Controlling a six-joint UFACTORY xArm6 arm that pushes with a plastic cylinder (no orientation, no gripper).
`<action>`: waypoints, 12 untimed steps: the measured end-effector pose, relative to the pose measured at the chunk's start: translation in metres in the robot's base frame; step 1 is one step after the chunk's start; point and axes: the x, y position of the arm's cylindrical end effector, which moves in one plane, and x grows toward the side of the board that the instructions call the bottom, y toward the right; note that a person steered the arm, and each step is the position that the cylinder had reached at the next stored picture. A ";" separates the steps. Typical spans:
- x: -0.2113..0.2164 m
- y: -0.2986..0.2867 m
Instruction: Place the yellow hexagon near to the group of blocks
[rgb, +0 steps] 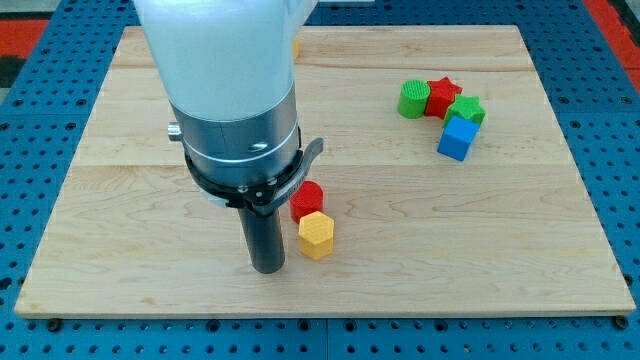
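Note:
The yellow hexagon (316, 235) lies on the wooden board (420, 220) below the middle of the view, touching a red block (307, 199) just above it. My tip (268, 268) stands right beside the hexagon, on its left and slightly lower. The group of blocks is at the view's upper right: a green cylinder (414, 99), a red star (441, 96), a green block (466, 111) and a blue cube (458, 138), all close together. The hexagon is far from that group.
The arm's white and grey body (225, 90) covers the board's upper left and hides what is behind it. A small yellow-orange piece (296, 47) peeks out at its right edge near the top. Blue perforated table (610, 110) surrounds the board.

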 end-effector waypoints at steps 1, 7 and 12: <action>-0.006 0.000; -0.062 0.072; -0.112 0.128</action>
